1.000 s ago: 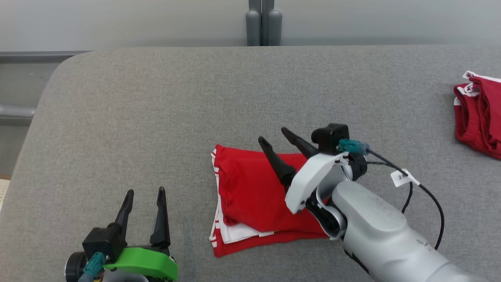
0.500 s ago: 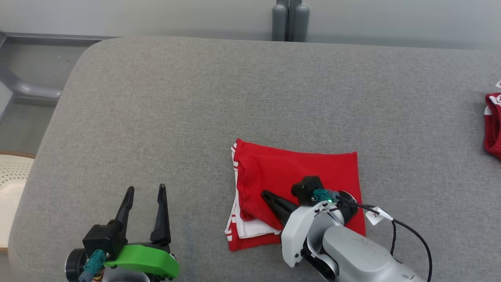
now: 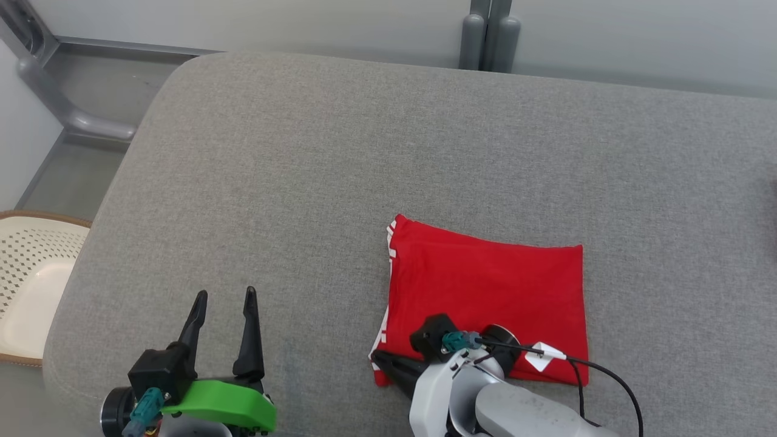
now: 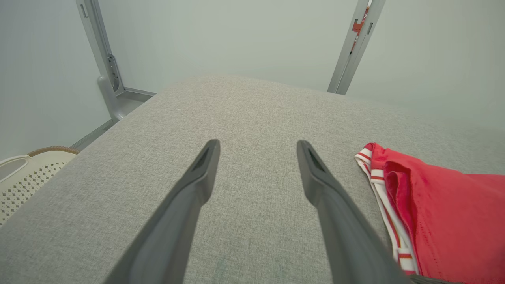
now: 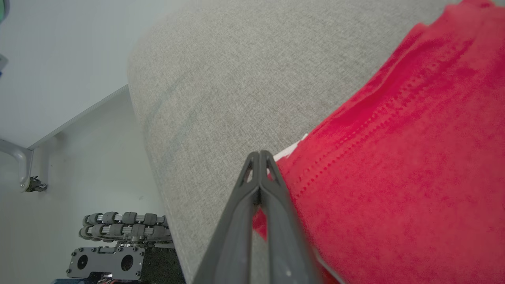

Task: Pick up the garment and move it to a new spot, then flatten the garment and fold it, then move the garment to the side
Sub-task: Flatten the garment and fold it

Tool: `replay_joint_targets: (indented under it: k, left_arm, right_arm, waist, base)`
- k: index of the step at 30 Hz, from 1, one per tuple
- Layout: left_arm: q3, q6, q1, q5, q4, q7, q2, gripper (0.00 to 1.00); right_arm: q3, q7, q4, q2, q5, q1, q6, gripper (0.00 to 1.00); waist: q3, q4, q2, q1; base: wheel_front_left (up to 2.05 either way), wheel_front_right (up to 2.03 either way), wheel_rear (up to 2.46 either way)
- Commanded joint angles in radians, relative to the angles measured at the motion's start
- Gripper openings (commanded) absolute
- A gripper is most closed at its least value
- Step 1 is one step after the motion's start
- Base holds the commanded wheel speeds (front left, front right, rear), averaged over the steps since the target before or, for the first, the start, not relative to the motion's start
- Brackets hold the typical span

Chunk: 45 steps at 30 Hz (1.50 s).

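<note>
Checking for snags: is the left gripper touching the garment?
No, the left gripper stands open, apart from the garment.

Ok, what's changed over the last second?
The right gripper drew back toward the robot from over the garment to its near left corner and shut; whether it pinches cloth is unclear. The white layer there now shows less. The left gripper stayed open and parked; the head camera turned.

Red garment (image 3: 485,285) (white-striped edge), grey table (image 3: 303,182), cream perforated basket (image 3: 30,267)
</note>
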Motion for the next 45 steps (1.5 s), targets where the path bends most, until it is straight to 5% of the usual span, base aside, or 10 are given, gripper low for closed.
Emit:
replay_joint_targets:
  k: [1, 11, 12, 14, 16, 32, 45]
  left_arm:
    - [0.004, 0.003, 0.006, -0.007, 0.000, -0.007, 0.006, 1.00]
    - [0.013, 0.010, 0.023, -0.007, -0.002, -0.006, 0.018, 1.00]
    - [0.014, 0.010, 0.023, -0.006, -0.002, -0.006, 0.021, 1.00]
    - [0.015, 0.009, 0.018, -0.003, -0.003, -0.004, 0.026, 1.00]
    - [0.017, 0.010, 0.009, -0.002, -0.004, -0.002, 0.034, 1.00]
    - [0.024, 0.009, -0.007, 0.007, 0.019, -0.007, 0.006, 1.00]
    - [0.086, -0.019, 0.065, 0.057, 0.003, -0.007, -0.040, 1.00]
  right_arm:
    - [0.014, 0.004, 0.004, -0.003, 0.008, 0.011, 0.000, 0.00]
    - [-0.019, -0.095, -0.049, -0.003, 0.038, -0.028, 0.000, 0.03]
    - [-0.035, -0.102, -0.057, -0.003, 0.033, -0.030, 0.000, 0.27]
    - [-0.080, -0.113, -0.079, -0.003, 0.020, -0.028, 0.000, 0.55]
    - [-0.142, -0.117, -0.100, -0.003, -0.001, -0.021, 0.000, 0.99]
    - [-0.847, -0.118, -0.474, -0.012, -0.403, 0.372, 0.000, 1.00]
    - [-1.034, -0.119, -0.574, -0.002, -0.493, 0.520, 0.000, 1.00]
  waist:
    - [-0.002, -0.004, 0.0000, 0.0000]
    - [-0.026, -0.057, 0.0000, 0.0000]
    - [-0.029, -0.063, 0.0000, 0.0000]
    - [-0.038, -0.077, 0.0000, 0.0000]
    - [-0.047, -0.091, 0.0000, 0.0000]
    - [-0.097, -0.173, 0.0000, 0.0000]
    - [-0.110, -0.191, 0.0000, 0.0000]
  base:
    - [0.00, 0.00, 0.00]
    - [0.00, 0.00, 0.00]
    - [0.00, 0.00, 0.00]
    - [0.00, 0.00, 0.00]
    - [0.00, 0.00, 0.00]
    - [0.00, 0.00, 0.00]
    - [0.00, 0.00, 0.00]
